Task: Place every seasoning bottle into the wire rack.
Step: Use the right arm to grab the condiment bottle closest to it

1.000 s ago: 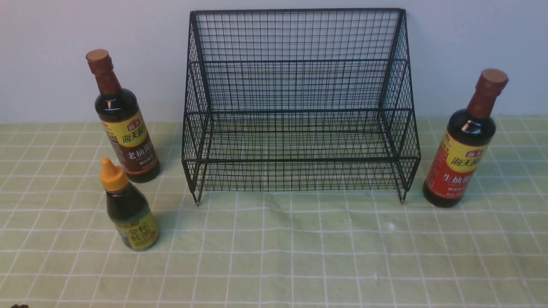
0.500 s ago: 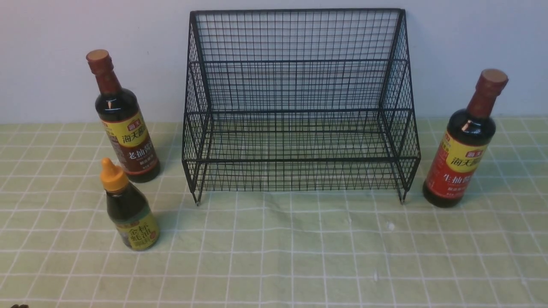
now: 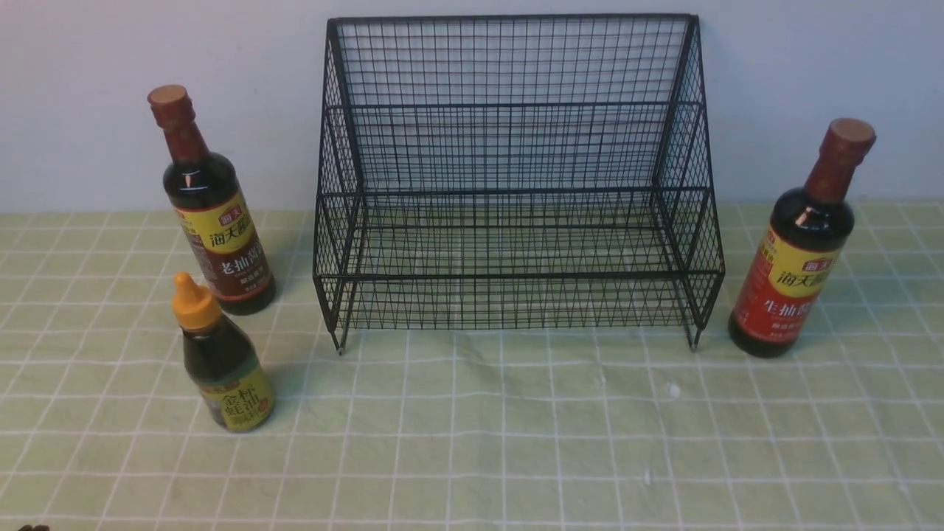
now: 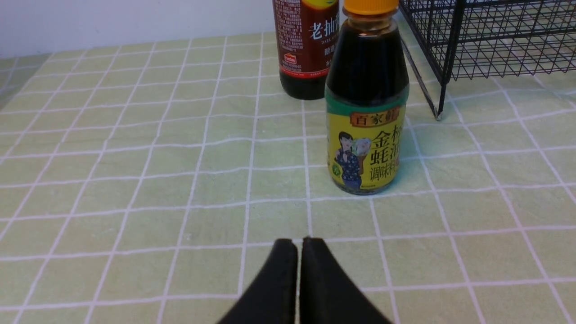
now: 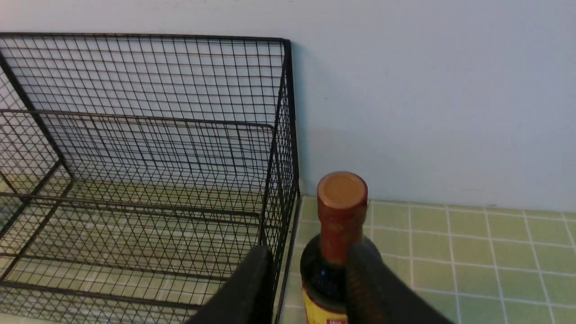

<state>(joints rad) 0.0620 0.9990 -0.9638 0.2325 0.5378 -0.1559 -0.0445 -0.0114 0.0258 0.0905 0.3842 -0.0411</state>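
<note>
Your right gripper [image 5: 310, 254], jaws apart and empty, sits short of the red-labelled bottle [image 5: 340, 216] standing upright just right of the wire rack [image 5: 135, 135]; centre on its neck before closing.

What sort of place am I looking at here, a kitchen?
Probably a staged kitchen-style tabletop rather than a real kitchen: a green checked tablecloth, an empty black wire rack against a bare wall, and sauce bottles standing beside it.
</note>
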